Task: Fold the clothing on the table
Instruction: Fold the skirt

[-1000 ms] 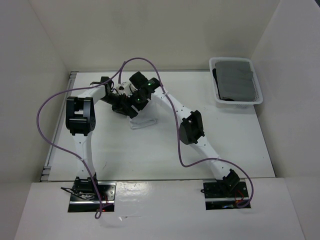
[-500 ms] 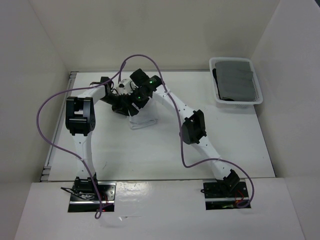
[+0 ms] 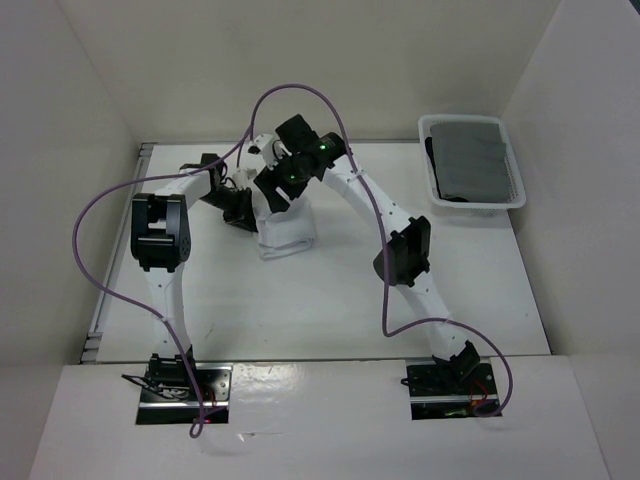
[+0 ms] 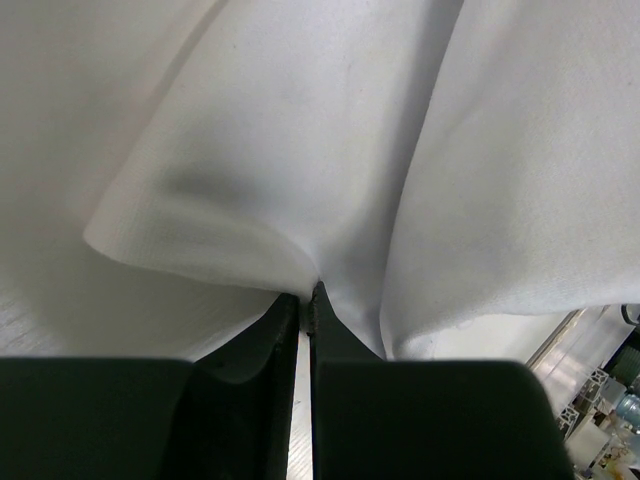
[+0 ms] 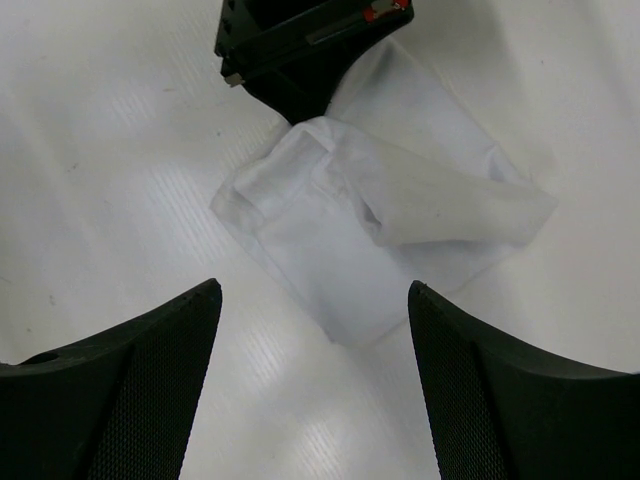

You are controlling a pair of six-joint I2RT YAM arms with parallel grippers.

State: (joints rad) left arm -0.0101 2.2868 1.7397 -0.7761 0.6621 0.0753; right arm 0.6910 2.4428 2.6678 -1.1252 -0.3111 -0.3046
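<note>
My left fingers (image 4: 283, 330) closed, pinching a fold of the clothing (image 4: 300, 150). My right fingers (image 5: 150, 380) spread wide, holding nothing, hovering well above it. Clothing lies bunched, partly folded over itself, on the surface (image 3: 250, 300), left of centre, toward the far side.

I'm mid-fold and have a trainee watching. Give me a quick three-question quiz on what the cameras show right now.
1. True or false: the left gripper is shut on a fold of the clothing.
2. The right gripper is: A) open, over the clothing; B) shut on the clothing; C) shut and empty.
3. Fill in: at the far right corner of the table, the dark grey cloth lies in a white ____.

Key: 1 true; 2 A; 3 basket.
</note>
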